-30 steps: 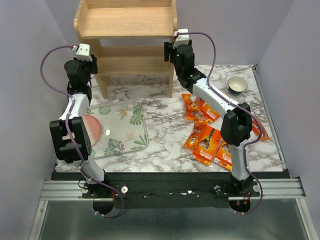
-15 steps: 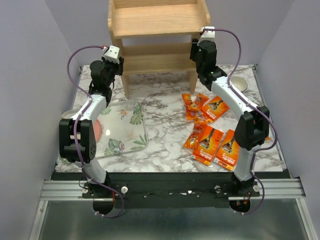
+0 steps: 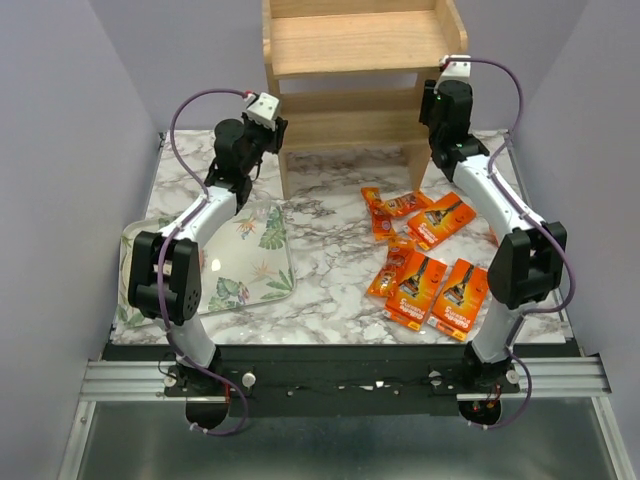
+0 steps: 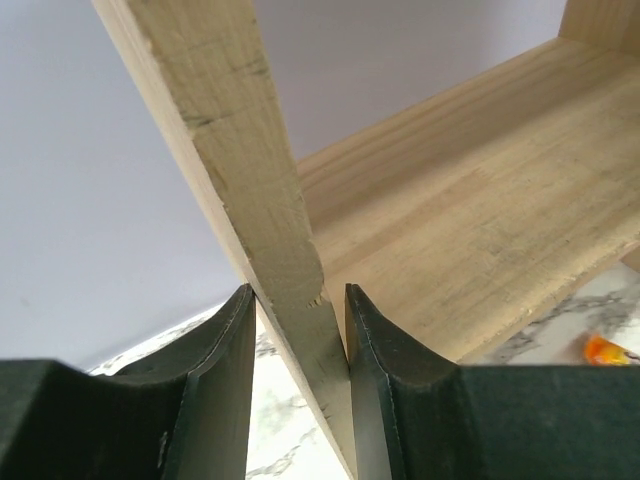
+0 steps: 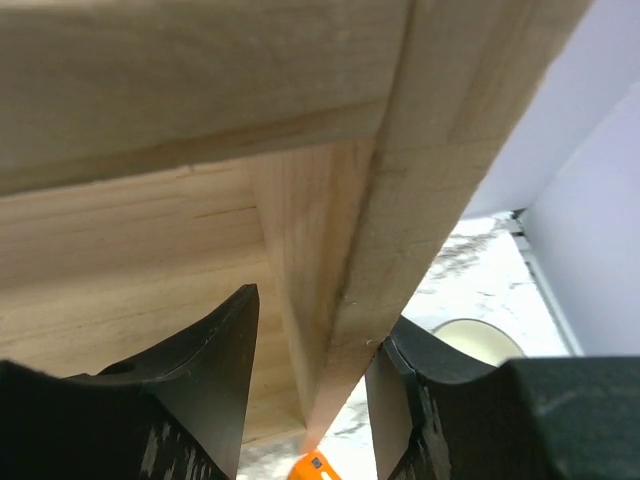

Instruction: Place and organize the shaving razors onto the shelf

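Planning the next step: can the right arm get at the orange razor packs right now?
Probably not yet. Its fingers grip the right side panel of the shelf. Once they let go, the razor packs lie uncovered on the table beside that arm, so the way looks free.

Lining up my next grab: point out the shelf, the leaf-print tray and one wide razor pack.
shelf [image 3: 355, 42]: top view, upper board.
leaf-print tray [image 3: 257, 265]: top view, bare right part.
wide razor pack [image 3: 416, 288]: top view, card's middle.

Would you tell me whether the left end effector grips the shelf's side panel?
Yes, the left end effector pinches the side panel of the shelf from both faces.
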{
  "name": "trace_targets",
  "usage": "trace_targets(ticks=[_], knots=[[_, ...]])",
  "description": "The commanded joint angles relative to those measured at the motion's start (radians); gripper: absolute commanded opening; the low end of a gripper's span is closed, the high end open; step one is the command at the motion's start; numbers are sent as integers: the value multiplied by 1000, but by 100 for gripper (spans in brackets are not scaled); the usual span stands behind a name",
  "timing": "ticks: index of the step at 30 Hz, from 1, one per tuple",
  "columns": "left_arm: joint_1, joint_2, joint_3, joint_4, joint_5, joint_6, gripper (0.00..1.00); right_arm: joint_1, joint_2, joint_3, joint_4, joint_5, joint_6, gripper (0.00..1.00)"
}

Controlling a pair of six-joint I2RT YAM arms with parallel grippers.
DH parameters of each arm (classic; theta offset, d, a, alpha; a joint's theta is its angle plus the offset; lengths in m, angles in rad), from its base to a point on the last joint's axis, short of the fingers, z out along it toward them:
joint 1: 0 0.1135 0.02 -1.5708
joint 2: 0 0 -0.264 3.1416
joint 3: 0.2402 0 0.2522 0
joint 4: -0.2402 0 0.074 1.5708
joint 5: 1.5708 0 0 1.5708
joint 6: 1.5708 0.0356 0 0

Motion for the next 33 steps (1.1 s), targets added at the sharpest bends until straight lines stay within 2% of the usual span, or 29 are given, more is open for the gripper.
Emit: trace_targets(ticks=[1, 13, 18, 22, 25, 26, 27, 29, 31, 33], knots=[[-142, 11, 23, -57, 341, -32, 41, 4, -67, -87, -64, -81, -32, 53], [-176, -89, -47, -126, 359, -32, 41, -80, -201, -288, -75, -122, -69, 53], [-199, -126, -84, -140, 350, -37, 41, -98, -187, -278, -95, -125, -83, 55], [-200, -182, -115, -236, 320, -47, 42, -103, -170, -245, -103, -137, -143, 58], [-199, -299, -207, -296, 278, -34, 47, -105, -210, -242, -133, -168, -163, 70], [-199, -338, -242, -306, 278, -27, 49, -103, -225, -250, -156, -176, -164, 80], [-199, -419, -309, -319, 275, -20, 55, -105, -241, -259, -184, -176, -161, 85], [-199, -493, -363, -379, 269, -17, 59, -105, -293, -270, -308, -185, -125, 94], [-199, -576, -426, -456, 264, -26, 61, -103, -360, -310, -388, -213, -105, 100], [-199, -638, -490, -491, 278, -32, 62, -103, -415, -359, -478, -260, -108, 100]])
